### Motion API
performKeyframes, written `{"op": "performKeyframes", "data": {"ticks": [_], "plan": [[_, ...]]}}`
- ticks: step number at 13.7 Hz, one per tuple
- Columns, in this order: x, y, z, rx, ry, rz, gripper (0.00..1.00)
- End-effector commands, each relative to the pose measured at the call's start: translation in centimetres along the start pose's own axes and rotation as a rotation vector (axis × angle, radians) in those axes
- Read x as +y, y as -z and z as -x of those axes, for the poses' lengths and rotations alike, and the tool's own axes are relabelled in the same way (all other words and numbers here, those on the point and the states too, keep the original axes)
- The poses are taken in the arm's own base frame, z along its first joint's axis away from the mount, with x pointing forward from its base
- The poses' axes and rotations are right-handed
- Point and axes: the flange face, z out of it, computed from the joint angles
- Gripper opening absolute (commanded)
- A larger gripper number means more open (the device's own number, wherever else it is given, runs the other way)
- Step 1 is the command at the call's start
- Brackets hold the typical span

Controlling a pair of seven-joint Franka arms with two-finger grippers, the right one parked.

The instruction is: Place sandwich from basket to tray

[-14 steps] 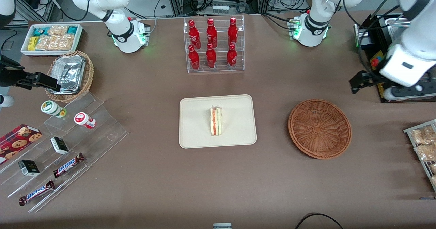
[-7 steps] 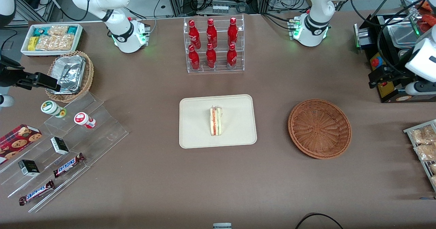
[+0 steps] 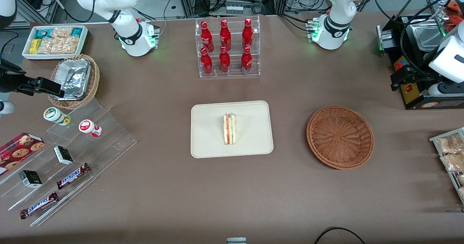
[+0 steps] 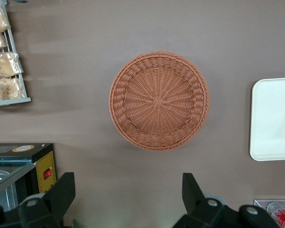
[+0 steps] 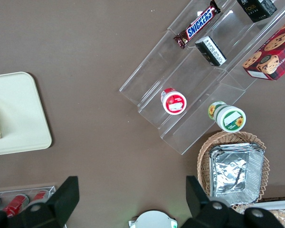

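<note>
Two bars (image 3: pixel 73 175) at the front view's lower left read SNICKERS. The sandwich (image 3: pixel 229 129) lies at mid-frame on the middle of the tray (image 3: pixel 206 142), its long axis running toward and away from the front camera, red filling edge toward the parked arm's end. The gripper (image 3: pixel 396 79) hangs at the frame's right edge, well apart from the sandwich, with the empty basket (image 3: pixel 340 137) between them. Its fingers (image 4: pixel 61 194) stand wide apart, holding nothing.
</note>
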Motion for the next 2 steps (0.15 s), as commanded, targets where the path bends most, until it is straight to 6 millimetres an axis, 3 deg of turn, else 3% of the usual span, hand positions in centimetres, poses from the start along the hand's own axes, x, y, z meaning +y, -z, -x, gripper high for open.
{"op": "performKeyframes", "data": {"ticks": [1,2], "plan": [[0.25,1.01,0.32,0.026,-0.015,0.002,0.99],[0.16,1.47,0.11,0.036,-0.011,0.004,0.99]]}}
